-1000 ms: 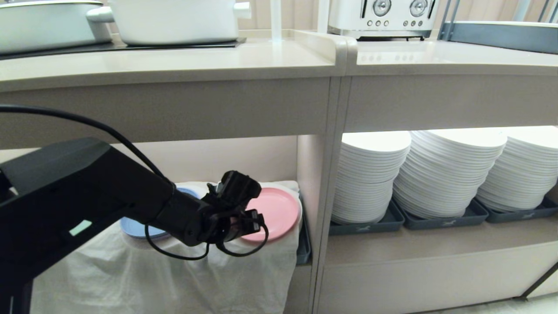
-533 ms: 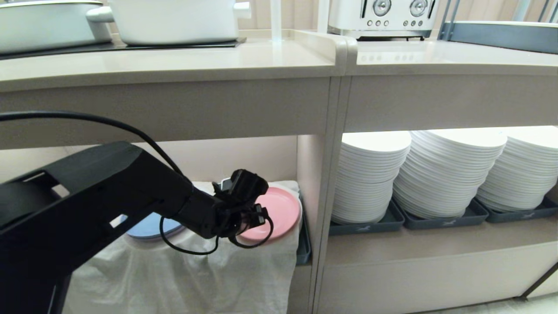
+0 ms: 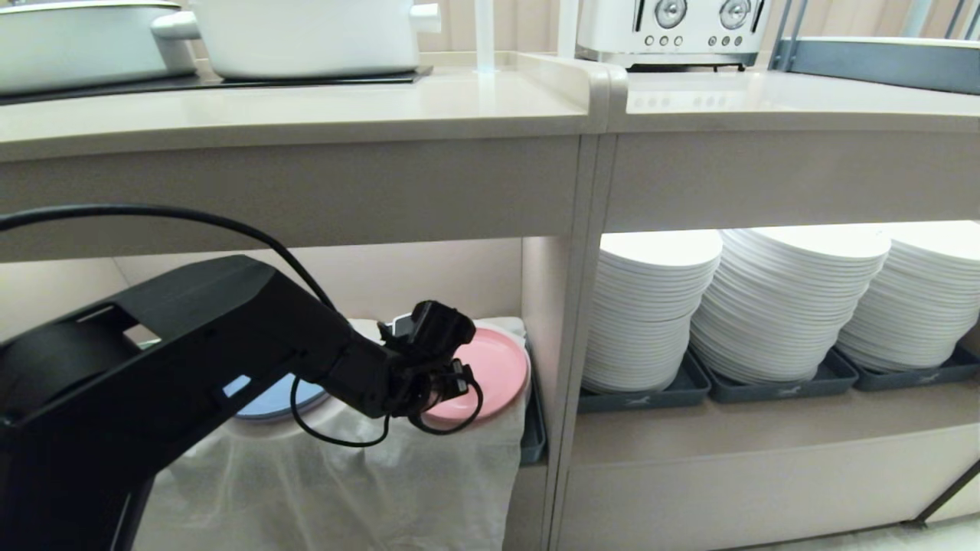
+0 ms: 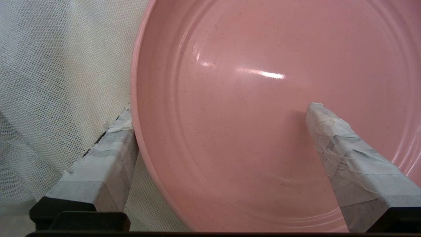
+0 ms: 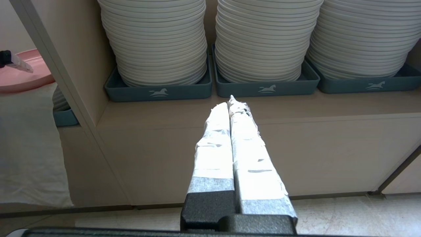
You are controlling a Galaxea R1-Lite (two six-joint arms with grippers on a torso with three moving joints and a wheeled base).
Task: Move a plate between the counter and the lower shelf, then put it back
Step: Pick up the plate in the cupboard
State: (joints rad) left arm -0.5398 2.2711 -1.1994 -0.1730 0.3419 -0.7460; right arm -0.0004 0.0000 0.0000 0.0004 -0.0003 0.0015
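Note:
The pink plate (image 3: 498,367) lies flat on the white cloth (image 3: 344,482) in the lower shelf (image 3: 429,279), at its right side. My left gripper (image 3: 459,380) reaches into that compartment and stands open over the plate's near edge. In the left wrist view the plate (image 4: 263,98) fills the frame and the left gripper (image 4: 220,110) straddles its rim. One taped finger (image 4: 111,154) is outside on the cloth and the other (image 4: 345,158) is above the plate's inside. Nothing is gripped. The counter (image 3: 306,111) runs above. My right gripper (image 5: 230,102) is shut and empty, low in front of the neighbouring compartment.
A blue plate (image 3: 276,398) lies left of the pink one, partly behind my arm. Stacks of white plates (image 3: 658,306) in dark trays (image 3: 643,398) fill the right compartment. White pots (image 3: 306,34) and a toaster (image 3: 674,30) stand on the counter. A beige divider (image 3: 566,321) borders the plate's right.
My left arm has pushed further into the shelf and to the right, bringing the open gripper over the pink plate's rim. The plate has not moved.

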